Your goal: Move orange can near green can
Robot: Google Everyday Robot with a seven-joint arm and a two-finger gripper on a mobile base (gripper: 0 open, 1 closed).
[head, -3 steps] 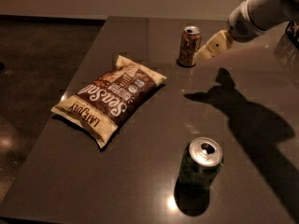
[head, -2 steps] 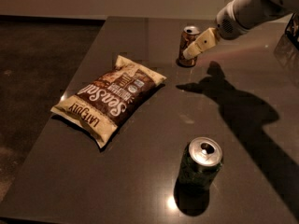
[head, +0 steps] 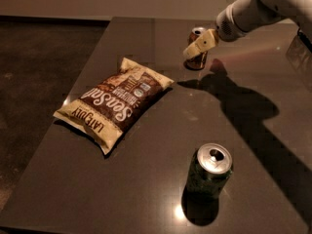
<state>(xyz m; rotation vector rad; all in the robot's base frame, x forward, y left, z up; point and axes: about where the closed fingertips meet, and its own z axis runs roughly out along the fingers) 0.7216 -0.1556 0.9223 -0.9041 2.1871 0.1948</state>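
My gripper (head: 194, 48) hangs over the far part of the dark bench (head: 146, 194), at about 1 o'clock in the view, right in front of the upper half of the orange can (head: 197, 61). It is open, not grasping the can. The orange can stands upright on the bench, its silver top showing above my gripper; its lettering is too dim to read.

The green can (head: 210, 172) stands upright near the front edge, at about 5 o'clock in the view and 6 o'clock from the orange can, well apart from it. Its silver top and pull tab face up.

At 9 o'clock lies a brown and cream chip bag (head: 117, 104), flat and slanted. It reads "LATE JULY" along the near end, with large pale letters beginning "SeaSa" across the middle.
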